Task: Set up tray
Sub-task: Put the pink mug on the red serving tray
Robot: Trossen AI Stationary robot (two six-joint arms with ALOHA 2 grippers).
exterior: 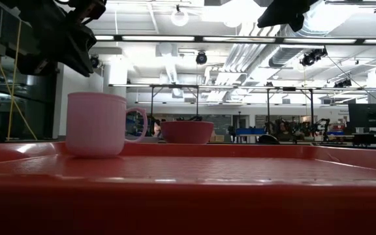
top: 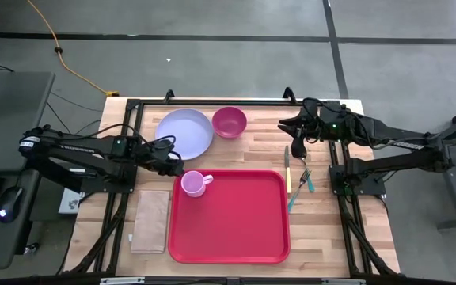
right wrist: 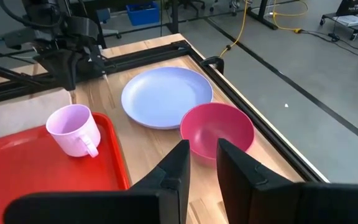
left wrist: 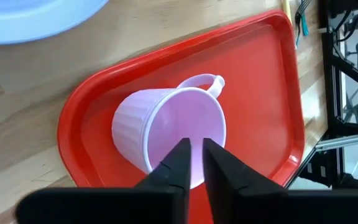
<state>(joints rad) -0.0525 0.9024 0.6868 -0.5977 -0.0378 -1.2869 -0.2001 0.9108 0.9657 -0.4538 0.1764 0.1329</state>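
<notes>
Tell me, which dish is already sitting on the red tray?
The pink cup. It stands in the tray's corner, while the plate and bowl sit on wood.

red tray (top: 236,229), pink mug (top: 192,184), lavender plate (top: 184,132)

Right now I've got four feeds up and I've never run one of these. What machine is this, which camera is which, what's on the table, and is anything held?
It is a two-armed robot at a wooden table.

One camera looks straight down, one sits at table height, and one rides on each wrist.

On the table: a red tray with a pink cup upright in its corner, a tan napkin, a lavender plate, a magenta bowl, and cutlery beside the tray.

The left gripper hovers just above the cup, fingers close together, gripping nothing. The right gripper waits to the right of the bowl, empty.
</notes>
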